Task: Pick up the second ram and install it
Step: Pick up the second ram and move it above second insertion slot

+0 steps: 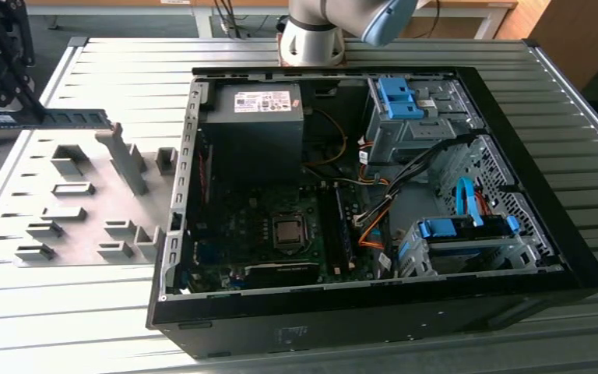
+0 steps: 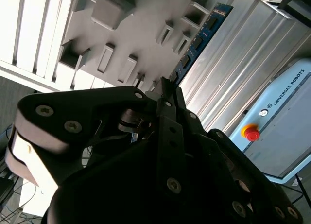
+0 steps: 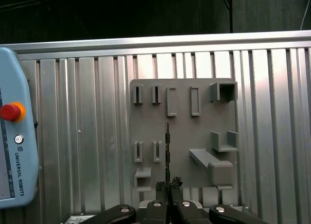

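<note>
The second ram is a long blue-green board that hangs level above the grey holder plate at the exterior view's left. My black gripper is shut on it near its middle. In the second wrist view the ram runs away from the gripper, chips showing along it. In the first wrist view I see the ram edge-on as a thin line rising from the gripper, over the holder plate. The open computer case lies at the exterior view's right, with dark memory slots beside the processor socket.
The holder plate carries several upright grey blocks. A light blue teach pendant with a red button lies on the ribbed metal table. In the case are a power supply, blue drive-bay clips and cables. The arm's base stands behind it.
</note>
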Available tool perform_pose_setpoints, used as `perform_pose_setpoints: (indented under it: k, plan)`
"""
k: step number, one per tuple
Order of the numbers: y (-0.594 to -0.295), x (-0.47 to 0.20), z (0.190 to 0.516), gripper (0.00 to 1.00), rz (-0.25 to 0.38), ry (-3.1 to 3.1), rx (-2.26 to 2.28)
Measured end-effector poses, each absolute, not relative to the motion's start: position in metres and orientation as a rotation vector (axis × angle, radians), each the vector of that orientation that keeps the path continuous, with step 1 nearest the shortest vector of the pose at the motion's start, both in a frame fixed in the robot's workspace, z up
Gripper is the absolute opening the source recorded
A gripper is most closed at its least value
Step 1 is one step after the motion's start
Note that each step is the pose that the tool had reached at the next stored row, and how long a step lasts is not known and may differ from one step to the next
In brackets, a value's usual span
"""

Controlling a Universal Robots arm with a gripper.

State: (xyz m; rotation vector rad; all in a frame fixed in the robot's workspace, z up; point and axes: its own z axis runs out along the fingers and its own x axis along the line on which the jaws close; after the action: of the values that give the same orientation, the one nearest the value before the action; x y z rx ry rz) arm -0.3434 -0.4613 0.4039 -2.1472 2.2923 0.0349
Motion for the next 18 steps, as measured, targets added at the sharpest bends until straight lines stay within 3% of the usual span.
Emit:
perform_pose_setpoints:
  k: [18]
  plan:
    - [-0.461,-0.316,0.404,0.14,0.035,2.292,-2.147]
